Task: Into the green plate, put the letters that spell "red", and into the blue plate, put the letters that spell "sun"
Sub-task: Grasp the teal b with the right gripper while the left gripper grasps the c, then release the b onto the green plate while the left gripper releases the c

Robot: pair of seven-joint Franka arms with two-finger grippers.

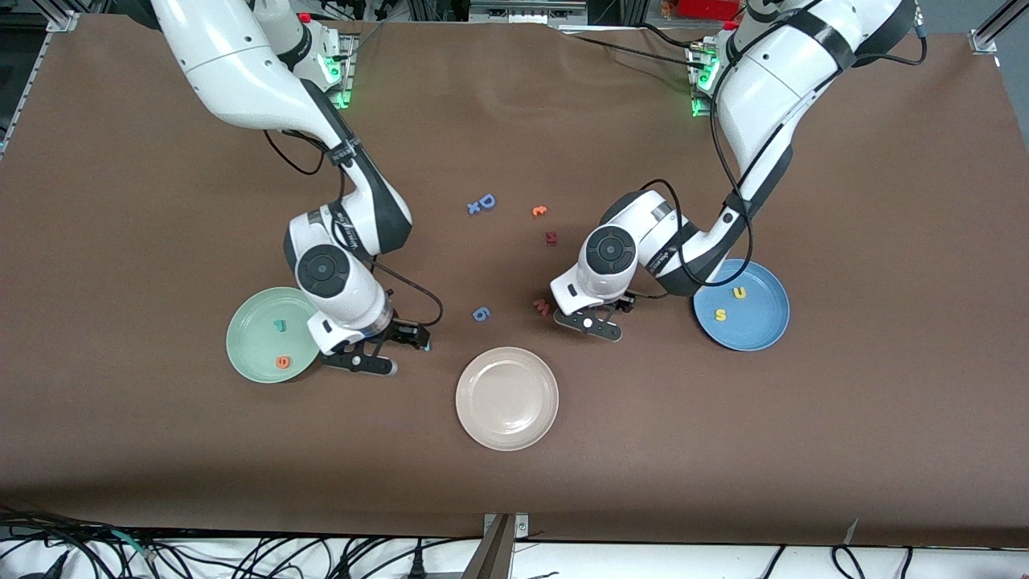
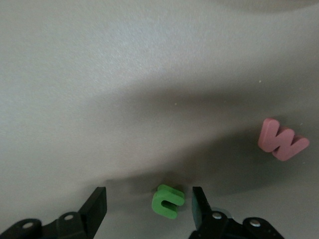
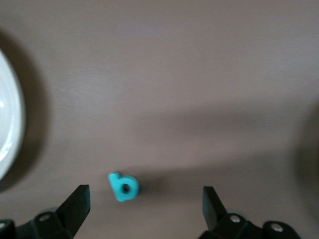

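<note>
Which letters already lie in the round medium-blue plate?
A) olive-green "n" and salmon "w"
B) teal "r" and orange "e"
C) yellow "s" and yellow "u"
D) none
C: the front view shows the yellow foam "s" and yellow foam "u" in the round medium-blue plate.

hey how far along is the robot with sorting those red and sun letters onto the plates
About two thirds done. The green plate holds the teal r and orange e; the blue plate holds the yellow s and yellow u. In hand: the left gripper brackets the green n, the open right gripper brackets the teal d, both on the table. Both need lifting and plating.
</note>
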